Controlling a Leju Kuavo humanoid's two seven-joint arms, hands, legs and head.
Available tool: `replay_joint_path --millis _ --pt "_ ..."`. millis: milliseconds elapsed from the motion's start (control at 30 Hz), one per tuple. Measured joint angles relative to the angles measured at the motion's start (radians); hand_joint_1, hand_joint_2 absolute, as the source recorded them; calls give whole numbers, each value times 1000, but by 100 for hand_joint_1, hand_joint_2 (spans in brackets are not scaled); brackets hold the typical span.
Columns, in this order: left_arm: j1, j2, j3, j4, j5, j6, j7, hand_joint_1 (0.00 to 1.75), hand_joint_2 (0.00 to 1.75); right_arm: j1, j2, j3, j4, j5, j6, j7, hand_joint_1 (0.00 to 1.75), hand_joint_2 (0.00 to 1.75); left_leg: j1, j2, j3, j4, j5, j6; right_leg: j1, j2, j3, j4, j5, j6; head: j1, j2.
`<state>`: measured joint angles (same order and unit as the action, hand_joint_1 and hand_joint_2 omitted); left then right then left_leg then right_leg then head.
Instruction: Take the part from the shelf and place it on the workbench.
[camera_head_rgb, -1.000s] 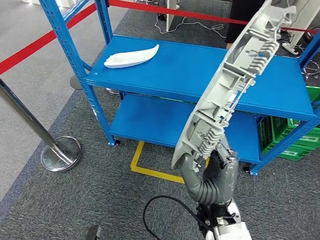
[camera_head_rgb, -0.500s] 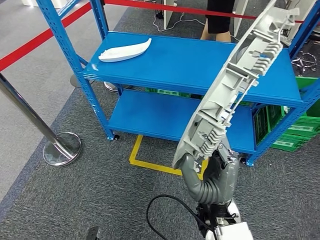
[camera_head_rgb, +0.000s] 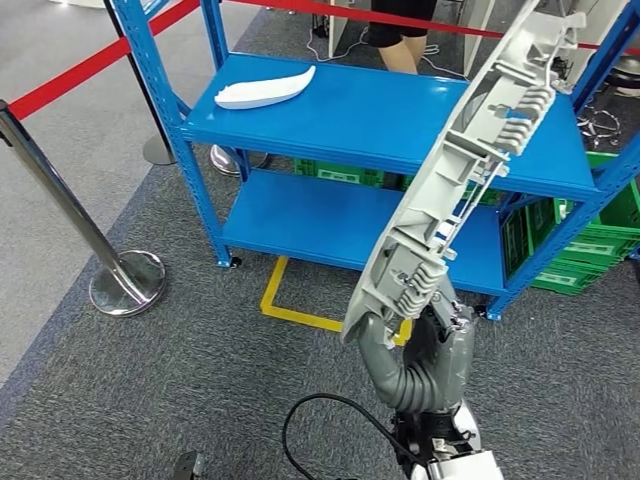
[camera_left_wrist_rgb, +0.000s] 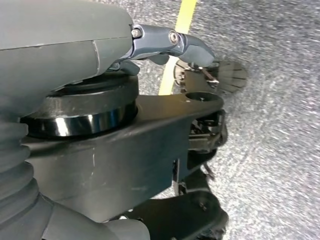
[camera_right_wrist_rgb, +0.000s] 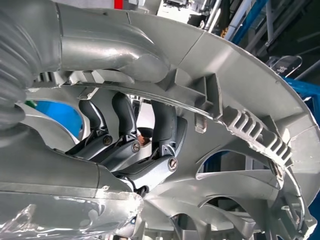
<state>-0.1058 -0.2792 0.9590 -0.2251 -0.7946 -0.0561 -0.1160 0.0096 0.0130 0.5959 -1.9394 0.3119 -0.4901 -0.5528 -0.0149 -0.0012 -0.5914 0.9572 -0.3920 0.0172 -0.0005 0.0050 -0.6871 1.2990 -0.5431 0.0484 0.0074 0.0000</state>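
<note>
Above the grey carpet, the right robot hand gripped the lower end of a long grey ribbed part, which slanted up and to the right in front of the blue shelf. On the shelf's upper level, toward its left end, lay a white curved piece. Whether the left robot hand was wide or narrow could not be told, its dark fingers hanging over the carpet.
</note>
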Motion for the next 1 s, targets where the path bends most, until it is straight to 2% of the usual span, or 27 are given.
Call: replay_joint_path --millis 33,67,100,133,167,200,267,300,333,367,400,433,467,500,533,567,600,633,667,700,767,800,833,933,967,1000 --pt "0 0 0 0 0 0 0 0 175 0 0 0 0 0 -1 0 175 175 0 0 -15 3 10 -2 0 0 36 -33 31 0 0 0" --pt "0 0 0 0 0 0 0 0 175 0 0 0 0 0 -2 0 175 175 1 -1 -29 7 20 -5 -1 0 87 -96 48 0 0 0" --pt "-1 0 0 0 0 0 0 0 175 -1 0 0 0 0 -2 0 175 175 0 -1 -41 12 29 -9 0 0 145 -178 46 -1 0 0" --pt "-1 0 0 0 0 0 0 0 175 -2 0 0 0 0 -3 0 175 175 -1 -2 -47 14 38 -13 1 2 188 -242 36 -3 -1 0" --pt "-1 1 0 -1 0 0 0 0 175 -2 0 0 -1 0 -4 1 175 175 -2 -3 -51 15 47 -18 2 3 214 -287 21 -5 -1 0" --pt "-1 1 0 -1 0 1 0 0 175 -2 0 0 -1 1 -6 1 175 175 -2 -3 -53 15 56 -22 4 5 220 -304 17 -10 -1 0" --pt "0 3 0 -1 -1 1 0 0 175 -3 0 -1 -1 1 -12 0 175 175 -1 -5 -61 15 65 -32 3 4 201 -299 33 -25 0 0" --pt "1 4 0 -1 -1 1 0 0 175 -4 0 -1 -1 1 -17 -1 175 175 -1 -6 -71 28 45 -38 2 3 190 -298 44 -34 -2 0" --pt "1 4 0 -1 -1 1 0 0 175 -4 1 -1 -1 1 -21 -1 175 175 0 -7 -84 60 4 -44 1 1 178 -299 58 -41 -4 0" --pt "1 5 0 -1 -2 2 0 0 175 -4 1 -1 -1 0 -26 -1 175 175 1 -7 -99 112 -51 -50 1 1 165 -299 71 -46 -6 0" --pt "1 5 0 -1 -2 2 0 0 175 -4 2 -2 -1 -2 -30 -1 175 175 1 -7 -115 180 -105 -54 1 1 149 -298 84 -49 -7 0" --pt "1 5 0 -1 -2 2 0 0 175 -3 2 -3 -1 -3 -34 -1 175 175 1 -7 -126 246 -140 -57 1 0 132 -297 97 -49 -7 0" --pt "1 5 0 -1 -2 2 0 0 175 -3 2 -5 -1 -4 -36 -1 175 175 1 -7 -128 294 -149 -58 2 0 115 -295 109 -49 -7 0" --pt "1 5 0 -1 -2 2 0 0 175 -3 2 -6 -1 -4 -38 -1 175 175 1 -7 -115 312 -135 -57 2 0 98 -293 121 -48 -7 0" --pt "0 5 0 -1 -2 2 0 0 175 -3 2 -8 -1 -4 -38 -1 175 175 1 -7 -87 297 -108 -56 2 0 81 -292 132 -46 -7 0" --pt "0 5 0 -1 -2 2 0 0 175 -3 2 -9 -1 -4 -39 -1 175 175 2 -7 -44 251 -85 -53 2 1 67 -290 144 -44 -8 0" --pt "0 5 1 -1 -2 2 0 0 175 -2 4 -9 -1 -4 -39 -1 175 175 2 -7 13 183 -77 -50 3 2 54 -288 153 -42 -8 0" --pt "-2 4 1 -1 -2 2 0 0 175 -2 5 -10 -2 -4 -40 -1 175 175 1 -7 67 108 -86 -44 5 3 44 -287 162 -38 -7 0" --pt "-3 3 1 -1 -2 2 0 0 175 -2 7 -11 -3 -4 -42 -2 175 175 -1 -8 106 49 -99 -39 5 3 37 -286 172 -34 -6 0" --pt "-4 2 1 -1 -2 2 -1 0 175 -2 8 -11 -4 -3 -44 -2 175 175 -4 -9 127 10 -110 -32 4 2 32 -288 182 -29 -6 0" --pt "-2 0 1 -1 -2 2 -3 0 175 -1 9 -12 -5 -3 -51 -4 175 175 -7 -7 121 -7 -101 -17 0 1 23 -291 196 -18 -6 0" --pt "0 -1 1 -1 -1 3 -5 0 175 0 9 -12 -5 -2 -54 -5 175 175 -7 -6 116 -8 -92 -10 -2 1 15 -279 185 -12 -5 0" --pt "1 -1 1 -1 -1 3 -6 0 175 3 9 -12 -5 -2 -56 -5 175 175 -5 -4 110 -9 -83 -4 -3 1 0 -248 158 -7 -3 0" --pt "1 -1 2 -1 -1 4 -9 0 175 7 9 -13 -5 -1 -61 -7 175 175 -5 -1 83 -7 -59 4 -3 0 -65 -54 40 4 1 0" --pt "1 -1 2 -1 -1 4 -9 0 175 8 9 -14 -5 0 -63 -7 175 175 -5 -1 74 -6 -52 3 -3 0 -72 -10 20 7 1 0" --pt "2 -1 2 -1 -1 5 -10 0 175 8 9 -14 -5 0 -65 -8 175 175 -4 0 65 -5 -46 2 -3 0 -59 -5 18 7 1 0"
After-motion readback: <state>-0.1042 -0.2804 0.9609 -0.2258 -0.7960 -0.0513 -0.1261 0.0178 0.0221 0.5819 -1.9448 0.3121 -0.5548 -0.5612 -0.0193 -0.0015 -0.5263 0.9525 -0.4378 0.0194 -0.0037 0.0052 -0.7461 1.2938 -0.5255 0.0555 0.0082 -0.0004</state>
